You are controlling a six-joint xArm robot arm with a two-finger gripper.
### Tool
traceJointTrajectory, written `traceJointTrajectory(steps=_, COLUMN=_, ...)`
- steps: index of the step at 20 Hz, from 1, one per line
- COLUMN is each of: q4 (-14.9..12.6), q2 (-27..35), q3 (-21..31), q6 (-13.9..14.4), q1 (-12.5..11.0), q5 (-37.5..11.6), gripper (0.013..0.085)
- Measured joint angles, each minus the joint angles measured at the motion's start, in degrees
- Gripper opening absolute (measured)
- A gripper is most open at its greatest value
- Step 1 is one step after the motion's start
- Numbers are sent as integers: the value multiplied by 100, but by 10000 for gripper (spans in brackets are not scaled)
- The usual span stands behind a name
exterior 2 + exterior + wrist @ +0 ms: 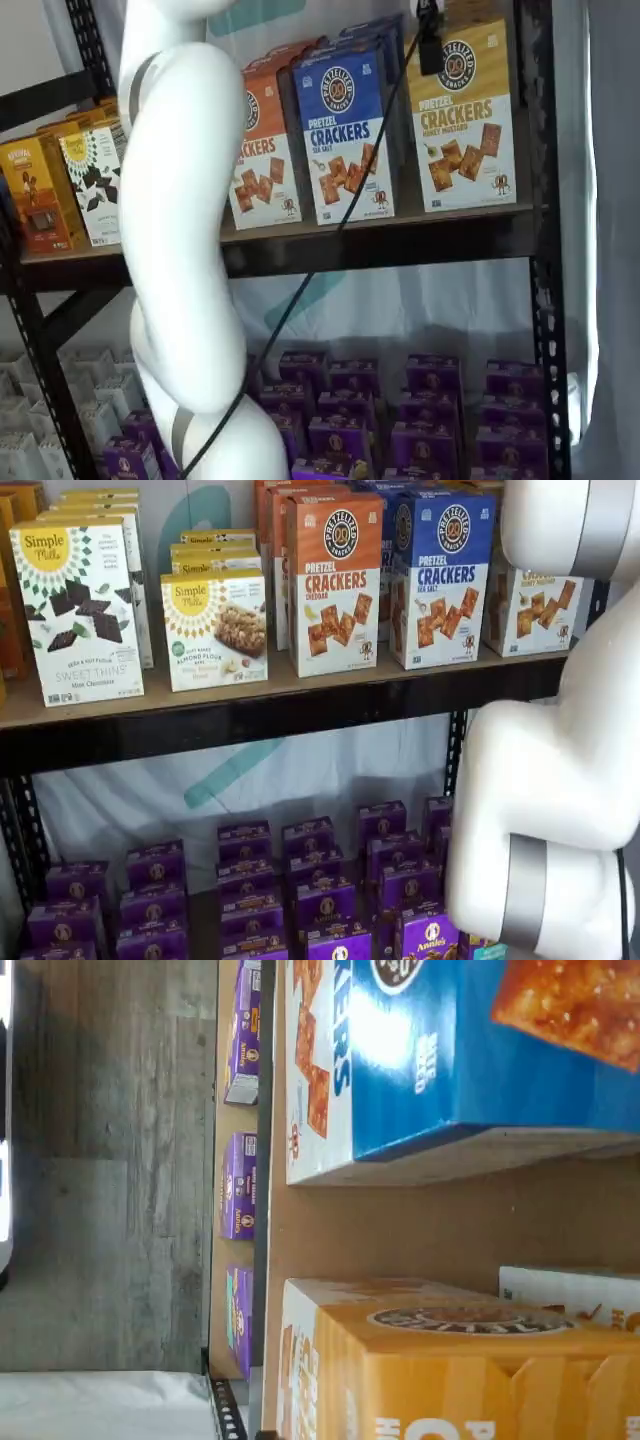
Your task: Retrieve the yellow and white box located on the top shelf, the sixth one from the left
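The yellow and white box (465, 115) stands at the right end of the top shelf (400, 243), next to a blue box (345, 130). In a shelf view the arm hides part of the yellow box (535, 610). The wrist view, turned on its side, shows the box's yellow top and side (470, 1370) close up, with bare shelf board between it and the blue box (480, 1050). A black part of my gripper (430, 42) hangs from the view's top edge, just over the yellow box's upper left corner, with a cable beside it. No gap between the fingers shows.
An orange box (335, 580) and white Simple Mills boxes (78, 610) stand further left on the shelf. Purple boxes (300, 890) fill the level below. My white arm (560, 760) stands in front of the shelves. A black upright (545, 300) bounds the right side.
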Motion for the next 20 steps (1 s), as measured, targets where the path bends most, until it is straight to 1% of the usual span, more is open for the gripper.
traceJointTrajectory(steps=6, q4=-5, q2=-16, q3=22, q6=-22, q1=-18, q5=-23, gripper=850)
traceJointTrajectory(steps=9, q4=10, q2=9, q3=-38, q6=-36, q1=-47, q5=50, gripper=850)
traceJointTrajectory(steps=15, q4=-74, q2=-22, q3=6, q6=-56, q1=-34, q5=42, gripper=850)
traceJointTrajectory(steps=20, q4=-86, q2=-19, q3=-6, q6=-45, q1=-21, q5=68, gripper=850)
